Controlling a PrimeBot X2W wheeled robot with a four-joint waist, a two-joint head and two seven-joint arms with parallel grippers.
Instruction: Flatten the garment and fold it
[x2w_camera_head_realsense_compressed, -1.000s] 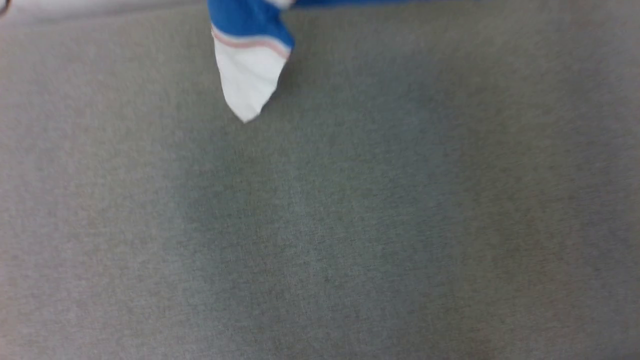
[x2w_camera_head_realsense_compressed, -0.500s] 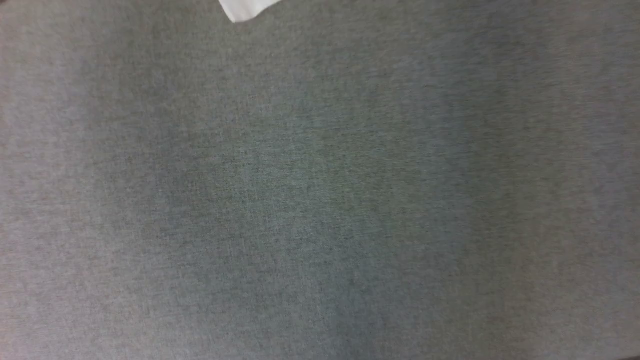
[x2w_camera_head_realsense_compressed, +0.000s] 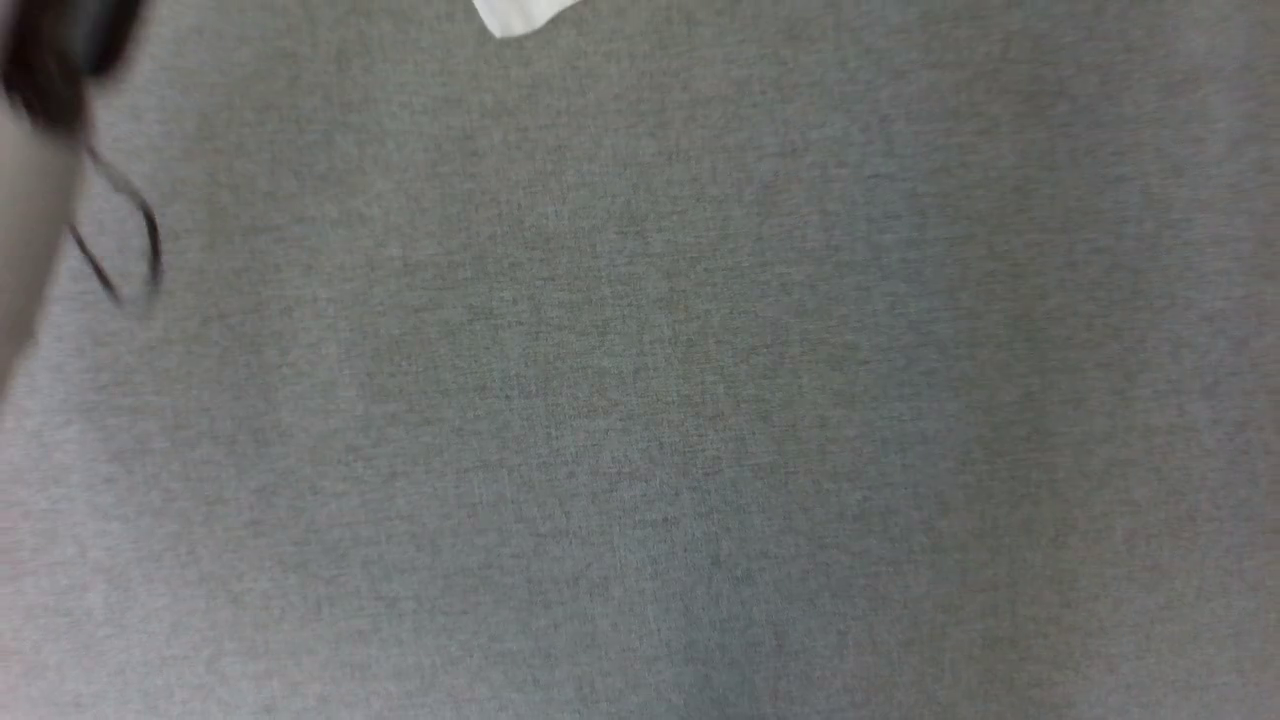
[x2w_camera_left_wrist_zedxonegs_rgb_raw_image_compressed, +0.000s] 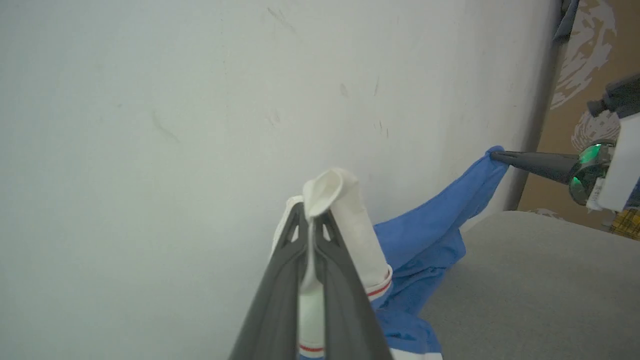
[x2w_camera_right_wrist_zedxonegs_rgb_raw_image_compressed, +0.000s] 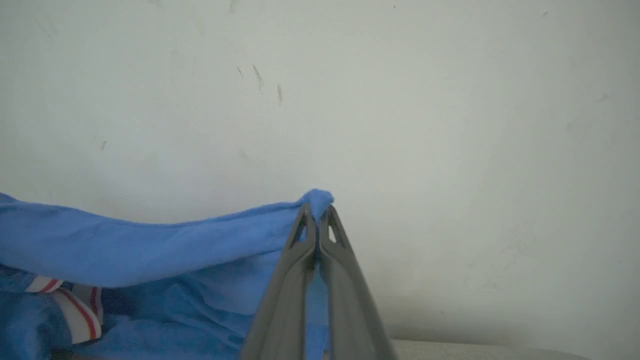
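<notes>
- Grey cloth-covered table (x2w_camera_head_realsense_compressed: 700, 400); scuffed white wall (x2w_camera_left_wrist_zedxonegs_rgb_raw_image_compressed: 150, 125) behind.
- Head view: a second ago the white sleeve (x2w_camera_head_realsense_compressed: 515, 15) hung well into frame. Now only its tip shows at the top edge. Lowered; flattening not yet done, I'd say.
- Wrist views add the grips: left end effector (x2w_camera_left_wrist_zedxonegs_rgb_raw_image_compressed: 312, 235) clamped on the sleeve, right end effector (x2w_camera_right_wrist_zedxonegs_rgb_raw_image_compressed: 317, 220) pinching a blue corner. The garment (x2w_camera_left_wrist_zedxonegs_rgb_raw_image_compressed: 430, 235) is slung between them, off the table.

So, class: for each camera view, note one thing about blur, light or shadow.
Head view: soft overall, a dark shape at upper left smeared, the garment's white tip at the top edge. Left wrist view: crisp, evenly lit, left gripper slightly blurred, a green glint at right. Right wrist view: right gripper slightly blurred, soft shadow low on the wall.
</notes>
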